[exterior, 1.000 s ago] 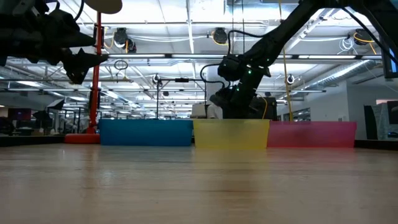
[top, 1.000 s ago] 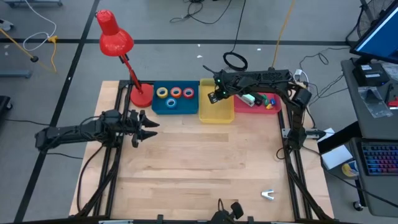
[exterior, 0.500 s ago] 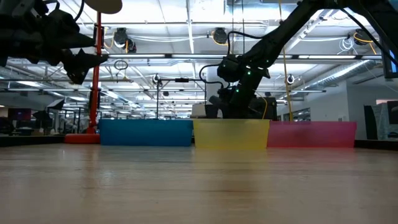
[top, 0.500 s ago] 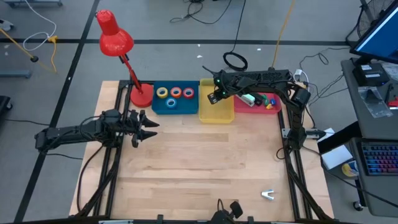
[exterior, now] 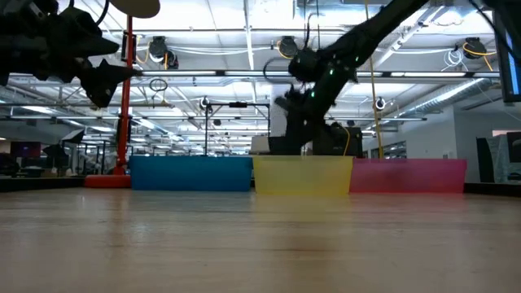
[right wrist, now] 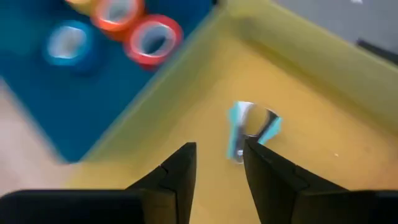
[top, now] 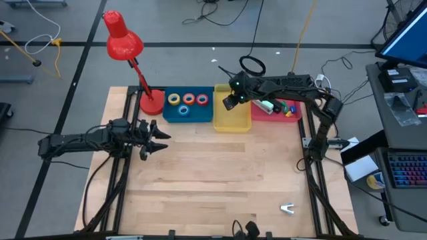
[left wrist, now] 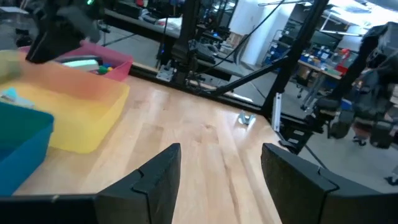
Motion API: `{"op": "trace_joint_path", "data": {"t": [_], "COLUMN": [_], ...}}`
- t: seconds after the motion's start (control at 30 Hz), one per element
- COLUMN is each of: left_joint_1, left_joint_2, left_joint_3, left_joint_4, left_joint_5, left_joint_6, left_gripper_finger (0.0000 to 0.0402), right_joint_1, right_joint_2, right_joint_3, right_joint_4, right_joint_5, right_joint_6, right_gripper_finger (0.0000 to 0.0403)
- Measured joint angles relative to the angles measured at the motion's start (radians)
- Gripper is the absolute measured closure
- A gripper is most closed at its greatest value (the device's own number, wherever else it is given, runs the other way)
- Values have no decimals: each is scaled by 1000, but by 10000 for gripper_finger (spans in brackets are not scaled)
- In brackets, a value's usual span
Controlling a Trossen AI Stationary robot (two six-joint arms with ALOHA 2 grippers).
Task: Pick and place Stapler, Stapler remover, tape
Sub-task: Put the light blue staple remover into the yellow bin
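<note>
Along the far edge of the worktop stand three bins side by side: a blue bin, a yellow bin and a pink bin. The tape already lies in the blue bin; the wrist view shows blue, orange and red rolls clearly, with a yellow one at the picture's edge.

The right gripper hangs over the yellow bin, its jaws apart and holding nothing. Just below them, on the yellow floor, lies a small silver and light-blue staple remover. It looks set down and released, so that part of the task seems done.

The pink bin holds a pale, elongated object, probably the stapler, though it is too small to be sure, with a few small coloured bits beside it.

The left gripper waits above the worktop near its left edge, jaws apart and empty.

One small silver thing lies near the worktop's near right corner, well apart from the bins; what it is cannot be told. If it belongs to the task, it is the one piece left to fetch. Otherwise the sorting looks close to finished.

A red desk lamp stands at the far left corner.
</note>
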Motion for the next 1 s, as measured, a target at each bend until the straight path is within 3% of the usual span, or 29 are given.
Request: {"op": "trace_joint_path", "data": {"t": [0.2, 0.37, 0.63, 0.83, 1.0], "left_joint_1": [-72, -108, -135, -146, -147], "left_joint_2": [0, 0, 0, 0, 0], "left_joint_3": [0, 0, 0, 0, 0], "left_joint_4": [-6, -16, -16, -23, -26], "left_joint_5": [-55, -73, -73, -73, -72], "left_joint_6": [21, 23, 21, 23, 23], "left_gripper_finger": [178, 178, 178, 178, 179], "right_joint_1": [111, 285, 665, 975, 1203], "right_joint_2": [-178, -324, -466, -482, -451], "right_joint_3": [0, 0, 0, 0, 0], "right_joint_4": [-229, -528, -862, -899, -899], "right_joint_5": [-3, -7, -7, -7, -7], "right_joint_6": [1, 122, 675, 1071, 1221], "right_gripper_finger": [291, 291, 291, 291, 293]}}
